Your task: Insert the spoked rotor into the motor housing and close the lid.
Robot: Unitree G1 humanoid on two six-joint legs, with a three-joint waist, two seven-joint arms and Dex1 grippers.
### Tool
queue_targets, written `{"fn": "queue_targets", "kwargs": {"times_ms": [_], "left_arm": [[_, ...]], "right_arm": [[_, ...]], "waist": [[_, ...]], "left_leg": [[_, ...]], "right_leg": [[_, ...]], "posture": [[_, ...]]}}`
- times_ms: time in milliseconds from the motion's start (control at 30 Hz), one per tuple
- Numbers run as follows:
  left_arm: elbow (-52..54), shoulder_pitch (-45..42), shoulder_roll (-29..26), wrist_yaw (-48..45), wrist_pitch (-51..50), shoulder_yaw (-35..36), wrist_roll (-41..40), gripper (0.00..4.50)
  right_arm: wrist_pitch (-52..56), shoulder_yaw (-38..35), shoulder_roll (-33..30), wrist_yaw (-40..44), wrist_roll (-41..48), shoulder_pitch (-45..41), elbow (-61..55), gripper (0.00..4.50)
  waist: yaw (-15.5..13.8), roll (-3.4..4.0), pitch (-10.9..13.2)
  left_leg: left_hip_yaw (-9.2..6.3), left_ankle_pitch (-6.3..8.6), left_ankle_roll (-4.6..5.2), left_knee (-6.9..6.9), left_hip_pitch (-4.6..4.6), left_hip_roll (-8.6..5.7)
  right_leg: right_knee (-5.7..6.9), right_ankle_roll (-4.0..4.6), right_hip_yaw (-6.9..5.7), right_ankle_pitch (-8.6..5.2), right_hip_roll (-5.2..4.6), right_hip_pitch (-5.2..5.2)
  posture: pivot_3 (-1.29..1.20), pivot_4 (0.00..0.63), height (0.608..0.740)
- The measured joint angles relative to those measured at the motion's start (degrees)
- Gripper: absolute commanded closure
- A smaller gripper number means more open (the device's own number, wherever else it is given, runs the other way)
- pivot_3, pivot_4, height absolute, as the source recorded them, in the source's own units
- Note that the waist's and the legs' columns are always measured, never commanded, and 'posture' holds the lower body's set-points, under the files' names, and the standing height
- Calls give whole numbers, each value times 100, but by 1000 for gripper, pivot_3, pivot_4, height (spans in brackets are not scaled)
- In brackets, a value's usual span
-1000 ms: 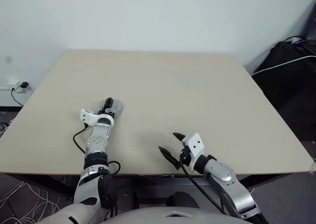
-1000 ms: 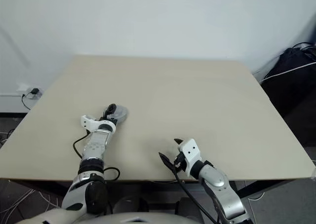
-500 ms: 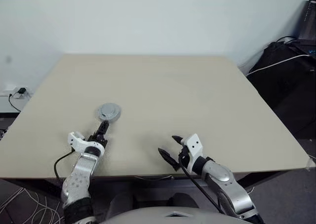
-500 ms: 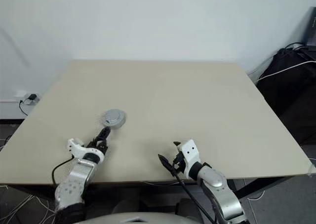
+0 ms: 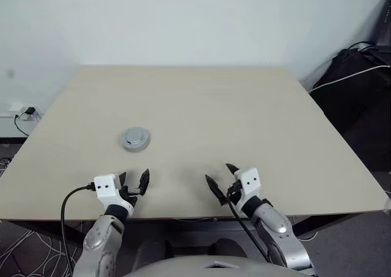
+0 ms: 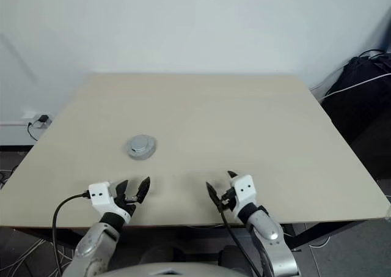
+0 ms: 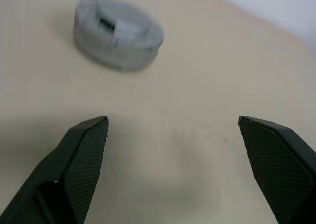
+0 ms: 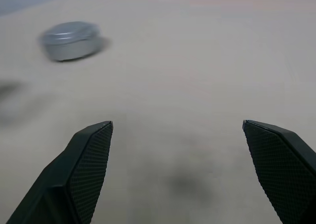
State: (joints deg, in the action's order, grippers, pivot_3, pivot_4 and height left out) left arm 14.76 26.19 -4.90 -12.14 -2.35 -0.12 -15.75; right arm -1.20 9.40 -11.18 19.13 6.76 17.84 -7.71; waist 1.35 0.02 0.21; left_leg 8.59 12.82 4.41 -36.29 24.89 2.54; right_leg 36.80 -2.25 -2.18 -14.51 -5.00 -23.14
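Note:
A round silvery-grey motor housing closed by a lid [image 5: 135, 138] with a raised centre lies flat on the left half of the beige table [image 5: 244, 112]. In the left wrist view it reads as a thick grey puck [image 7: 117, 33]. The right wrist view has the same housing [image 8: 70, 39] off to one side. The spoked rotor is hidden. My left gripper [image 5: 134, 178] hangs open and empty near the table's front edge, a short way in front of the housing. The right gripper [image 5: 219, 173] is open and empty too, at the front edge right of the middle.
Black bags and a white cable [image 5: 357, 63] lie on the floor past the table's right edge. A wall socket with a plug [image 5: 24, 110] sits low at the left. A white wall stands behind the table.
My left gripper has drawn back from the housing to the table's front edge and rolled its wrist. The housing stays where it was. My right gripper drifted slightly to the right.

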Motion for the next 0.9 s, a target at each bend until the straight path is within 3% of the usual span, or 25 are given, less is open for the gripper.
{"fn": "queue_targets", "kwargs": {"times_ms": [167,400,900], "left_arm": [[-329,26,296,413,1196,-106,869,34],[-750,80,324,839,1900,-169,1675,34],[-806,55,460,945,2023,-415,1798,34]], "right_arm": [[-598,-245,167,-755,-602,184,240,0],[-925,-295,258,-1034,-865,403,259,0],[-693,-237,368,-1025,-847,403,-31,0]], "waist": [[-7,0,-1],[3,-3,0],[-4,-6,-1]], "left_leg": [[6,-7,-11,18,2,2],[8,-7,-9,11,1,2],[9,-7,-7,2,-1,2]], "right_leg": [[3,6,5,-4,1,-19],[4,-5,-11,-12,-15,-17],[10,-6,-30,-12,-27,-15]], "posture": [[0,0,740],[0,0,740],[0,0,740]]}}
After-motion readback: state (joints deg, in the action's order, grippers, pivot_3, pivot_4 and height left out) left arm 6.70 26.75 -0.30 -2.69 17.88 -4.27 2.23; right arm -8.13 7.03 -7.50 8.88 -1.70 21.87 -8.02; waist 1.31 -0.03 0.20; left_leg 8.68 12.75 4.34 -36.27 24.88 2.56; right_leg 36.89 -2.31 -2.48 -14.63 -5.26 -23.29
